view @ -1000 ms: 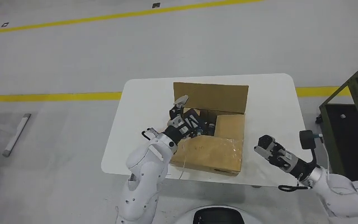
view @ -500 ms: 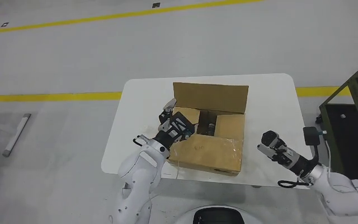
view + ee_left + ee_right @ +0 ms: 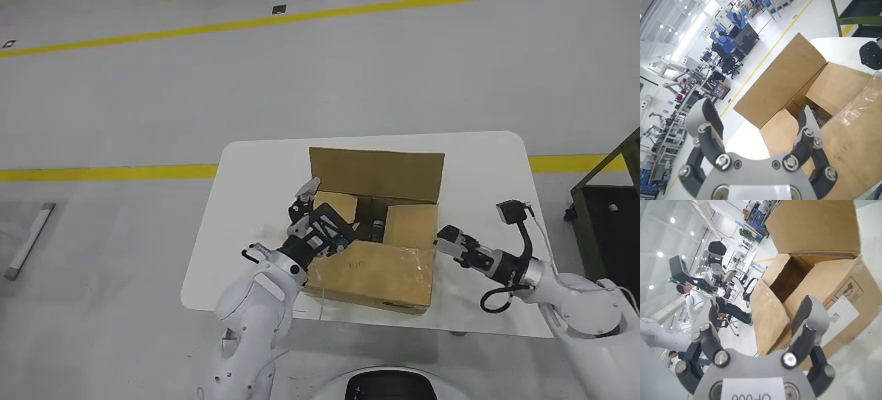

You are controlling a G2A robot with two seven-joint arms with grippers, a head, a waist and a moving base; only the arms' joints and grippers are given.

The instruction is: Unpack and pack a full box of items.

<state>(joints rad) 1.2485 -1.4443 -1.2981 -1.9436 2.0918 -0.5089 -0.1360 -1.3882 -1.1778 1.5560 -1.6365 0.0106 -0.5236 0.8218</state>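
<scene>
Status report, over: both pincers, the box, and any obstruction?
Left pincer open, empty, over box left edge. Right pincer open, empty, beside box right wall. Box open, dark items inside. Side flap covers part of opening.

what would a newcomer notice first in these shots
The open cardboard box in the middle of the white table, with its far flap standing upright and dark items showing inside. Next come the two arms flanking it: the left gripper is open at the box's left edge, and the right gripper is close by its right side.
</scene>
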